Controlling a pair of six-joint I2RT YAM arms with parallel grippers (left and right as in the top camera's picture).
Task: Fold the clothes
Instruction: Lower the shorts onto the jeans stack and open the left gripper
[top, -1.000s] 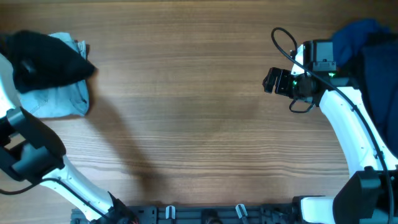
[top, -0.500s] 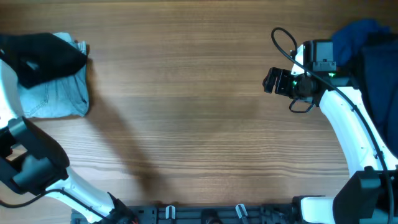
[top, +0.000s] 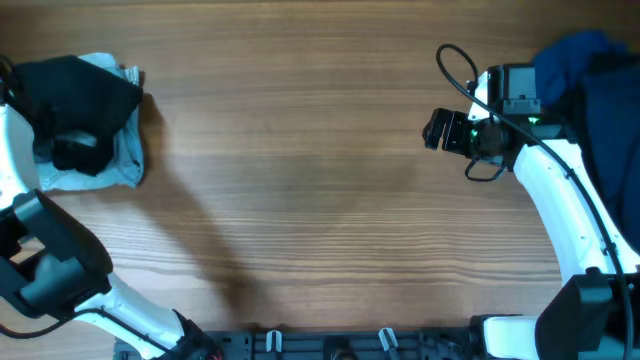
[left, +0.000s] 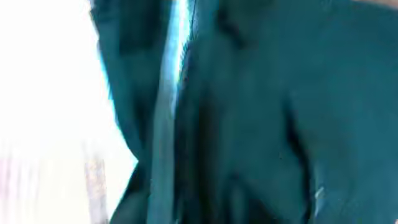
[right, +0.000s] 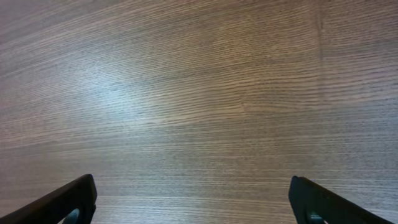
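Note:
The clothes lie in two heaps. At the far left, a black garment (top: 75, 90) rests on top of light-blue denim shorts (top: 125, 160). My left gripper (top: 75, 152) is a dark shape at the black garment's left edge, and its jaws do not show against the cloth. The left wrist view is filled with blurred dark fabric (left: 261, 112) and shows no fingers. A royal-blue garment (top: 575, 55) and a dark navy one (top: 612, 110) lie at the far right. My right gripper (top: 434, 130) (right: 196, 205) hovers open over bare wood, holding nothing.
The wooden table (top: 300, 180) stretches between the two heaps. The right arm's white links (top: 560, 200) run along the right side, and its cable (top: 455, 65) loops above the wrist. The left arm's base link (top: 50, 260) occupies the front-left corner.
The black garment has come down and spread over the denim shorts, covering more of them. My left arm shifted with it. The right arm has not moved.

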